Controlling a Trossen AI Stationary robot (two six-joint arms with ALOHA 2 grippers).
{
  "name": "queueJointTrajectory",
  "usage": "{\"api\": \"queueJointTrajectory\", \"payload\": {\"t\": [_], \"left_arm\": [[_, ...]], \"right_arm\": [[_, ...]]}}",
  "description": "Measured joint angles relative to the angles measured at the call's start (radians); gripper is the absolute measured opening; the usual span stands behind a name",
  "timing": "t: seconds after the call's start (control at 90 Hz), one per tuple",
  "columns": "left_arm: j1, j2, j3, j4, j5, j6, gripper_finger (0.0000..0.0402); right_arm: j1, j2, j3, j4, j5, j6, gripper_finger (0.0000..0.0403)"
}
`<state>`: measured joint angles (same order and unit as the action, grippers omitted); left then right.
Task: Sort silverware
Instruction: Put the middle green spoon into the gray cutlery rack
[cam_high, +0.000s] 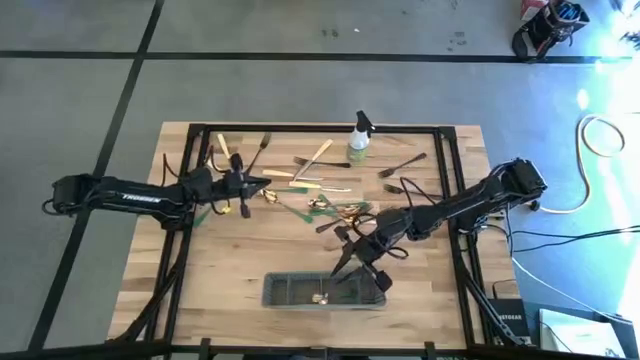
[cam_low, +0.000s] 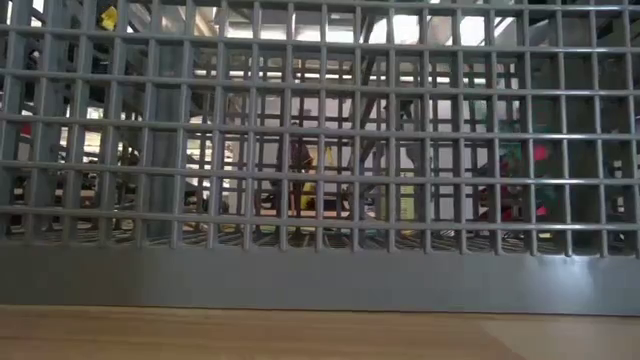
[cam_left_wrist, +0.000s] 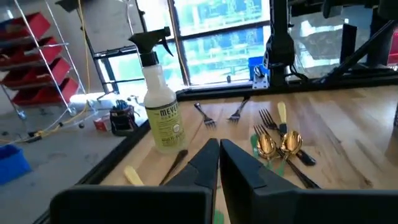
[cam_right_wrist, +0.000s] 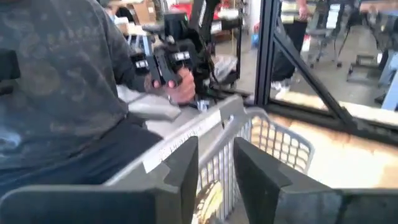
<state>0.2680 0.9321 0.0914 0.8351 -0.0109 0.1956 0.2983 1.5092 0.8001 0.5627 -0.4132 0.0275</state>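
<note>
a robotics lab or workshop: red plastic storage bins on wire shelving (cam_left_wrist: 37, 59), grey taped concrete floor (cam_high: 300, 60).

Spray bottle (cam_high: 360, 138) upright, mesh caddy (cam_high: 325, 291) well apart.

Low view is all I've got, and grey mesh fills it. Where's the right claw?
Observer: By the high view, the right claw hangs over the right part of the caddy.
Operator: Anything in the caddy?
Observer: One gold piece lies near its middle.
Operator: And the left claw?
Observer: The left claw is shut, at the left end of the scattered silverware, with the spray bottle farther back.
</note>
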Motion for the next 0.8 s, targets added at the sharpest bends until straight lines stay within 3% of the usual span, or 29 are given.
{"api": "queueJointTrajectory", "payload": {"t": [0.278, 0.411, 0.533, 0.8], "left_arm": [[0.000, 0.000, 0.006, -0.058, 0.000, 0.025, 0.0000], [0.000, 0.000, 0.006, -0.068, 0.010, 0.026, 0.0000], [0.002, 0.000, 0.009, -0.088, 0.033, 0.045, 0.0000], [0.045, 0.024, 0.141, -0.421, 0.036, 0.066, 0.0000]], "right_arm": [[0.000, -0.017, 0.010, -0.072, 0.011, -0.022, 0.0085], [-0.007, -0.020, 0.077, -0.266, 0.017, -0.036, 0.0085], [-0.019, -0.020, 0.174, -0.503, 0.081, -0.087, 0.0085], [-0.090, -0.020, 0.377, -0.892, 0.335, -0.205, 0.0085]]}}
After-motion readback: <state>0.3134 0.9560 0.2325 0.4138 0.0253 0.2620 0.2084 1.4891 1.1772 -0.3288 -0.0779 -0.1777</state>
